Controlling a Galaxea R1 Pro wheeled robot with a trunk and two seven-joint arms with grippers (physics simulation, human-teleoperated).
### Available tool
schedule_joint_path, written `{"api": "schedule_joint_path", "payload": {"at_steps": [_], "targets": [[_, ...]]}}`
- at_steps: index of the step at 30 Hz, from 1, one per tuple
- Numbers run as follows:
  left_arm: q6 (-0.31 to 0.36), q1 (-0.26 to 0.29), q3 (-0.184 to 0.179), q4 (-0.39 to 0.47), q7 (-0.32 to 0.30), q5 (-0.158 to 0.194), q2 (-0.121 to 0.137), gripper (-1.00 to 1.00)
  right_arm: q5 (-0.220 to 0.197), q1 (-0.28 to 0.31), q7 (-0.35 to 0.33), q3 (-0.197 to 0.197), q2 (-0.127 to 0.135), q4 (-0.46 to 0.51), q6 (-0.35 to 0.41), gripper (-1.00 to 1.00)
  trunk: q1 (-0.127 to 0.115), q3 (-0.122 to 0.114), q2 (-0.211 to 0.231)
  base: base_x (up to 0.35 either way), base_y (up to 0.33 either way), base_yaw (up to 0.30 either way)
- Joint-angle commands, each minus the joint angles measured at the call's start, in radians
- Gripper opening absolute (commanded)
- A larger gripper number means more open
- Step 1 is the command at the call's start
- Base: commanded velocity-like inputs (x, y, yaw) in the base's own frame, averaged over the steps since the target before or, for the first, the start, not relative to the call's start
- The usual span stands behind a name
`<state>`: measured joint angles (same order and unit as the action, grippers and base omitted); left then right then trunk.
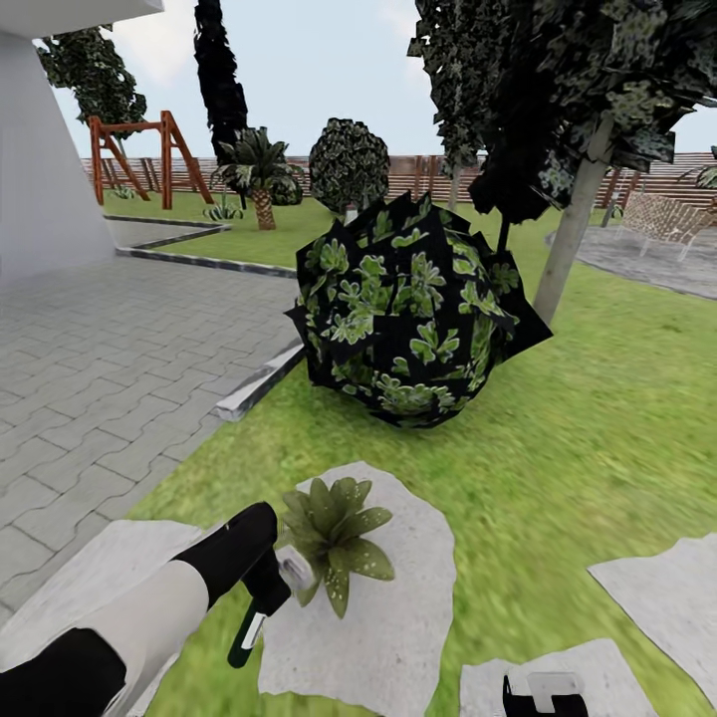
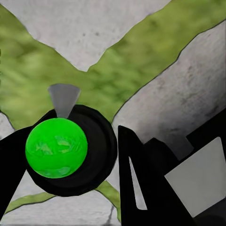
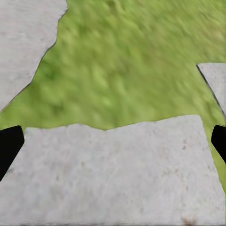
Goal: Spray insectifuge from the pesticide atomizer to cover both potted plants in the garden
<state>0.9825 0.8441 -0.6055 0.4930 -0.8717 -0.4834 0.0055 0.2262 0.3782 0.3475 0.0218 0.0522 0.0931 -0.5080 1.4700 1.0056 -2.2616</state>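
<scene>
The left end effector (image 1: 261, 594) was clamped on the pesticide atomizer (image 1: 249, 625), which hung slim and dark below the fingers while its pale trigger head sat close against the leaves of a potted plant (image 1: 337, 536). That plant, a low rosette of pointed green leaves speckled white, stood on a grey stepping stone (image 1: 398, 637) in the lawn (image 1: 558, 448); its pot was hidden by the foliage. In the left wrist view the atomizer (image 2: 70, 150) appeared end on, as a bright green ball inside a dark round rim with a small grey cone at its edge, held between dark fingers (image 2: 141, 188), with stone and grass below. The right end effector (image 1: 543, 694) sat low over another stepping stone (image 1: 607, 677), and in the right wrist view its dark fingertips (image 3: 9, 146) stood far apart at either edge, holding nothing, above a stone slab (image 3: 113, 174) and grass. Beyond the plant rose a big black-backed leafy bush (image 1: 413, 319), with a pale tree trunk (image 1: 573, 234) beside it, a paved grey path (image 1: 100, 368), a wooden swing frame (image 1: 144, 149) and a brown slatted fence (image 1: 418, 174) further off.
</scene>
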Motion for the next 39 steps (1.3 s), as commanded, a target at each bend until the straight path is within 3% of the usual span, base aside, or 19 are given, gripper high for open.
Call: {"api": "schedule_joint_path", "payload": {"at_steps": [1,11,22,39], "targets": [[0.001,0.001,-0.002,0.002,-0.010,-0.011,0.001,-1.00,0.010,0.001,0.007,0.002,0.000,-0.001,-0.001,1.00,0.000,0.001,0.000,-0.054,0.267,0.000],[0.001,0.001,0.000,0.003,-0.007,-0.011,0.002,-1.00,0.010,0.001,0.007,0.003,0.000,-0.001,-0.001,1.00,0.000,0.001,0.000,-0.052,0.292,-0.013],[0.002,0.001,-0.001,0.004,-0.007,-0.011,0.004,-1.00,0.010,0.001,0.007,0.002,0.000,-0.001,-0.001,1.00,0.000,0.001,0.000,-0.155,0.258,-0.234],[0.002,0.003,-0.002,0.005,-0.007,-0.012,0.002,-1.00,0.011,0.001,0.007,0.003,0.002,-0.001,-0.001,1.00,0.000,0.001,0.000,0.201,0.264,-0.066]]}}
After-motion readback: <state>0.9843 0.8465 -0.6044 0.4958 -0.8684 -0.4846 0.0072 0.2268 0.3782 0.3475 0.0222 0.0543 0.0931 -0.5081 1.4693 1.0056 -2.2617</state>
